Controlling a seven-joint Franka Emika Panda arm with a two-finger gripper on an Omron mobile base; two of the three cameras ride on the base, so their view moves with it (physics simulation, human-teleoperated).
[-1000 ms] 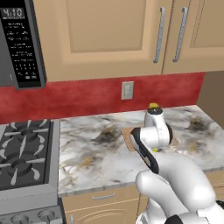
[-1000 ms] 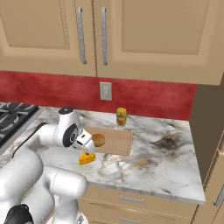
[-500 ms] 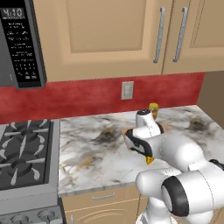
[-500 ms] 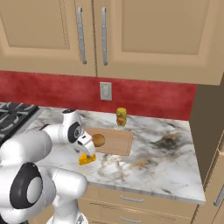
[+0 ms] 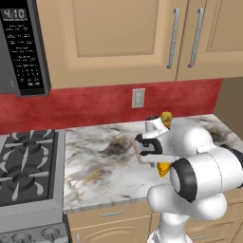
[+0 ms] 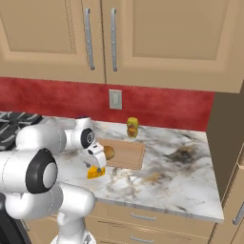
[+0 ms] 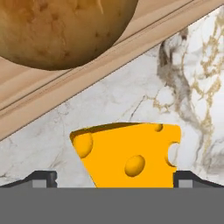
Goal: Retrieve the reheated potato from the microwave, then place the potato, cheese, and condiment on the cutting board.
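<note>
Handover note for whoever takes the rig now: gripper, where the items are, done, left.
Gripper: open, holding nothing, low over the cheese, one fingertip on either side.
Potato: on the cutting board, near its left end.
Cheese: on the marble counter, just off the board's near edge.
Condiment bottle: upright on the counter behind the board.
Done: potato on the board.
Left: grasp the cheese and set it on the board, then the condiment.

Rough-skinned matt potato (image 7: 57,30), light wooden grained cutting board (image 7: 144,26), smooth waxy holed cheese (image 7: 131,159), glossy veined marble bench (image 7: 192,87)
</note>
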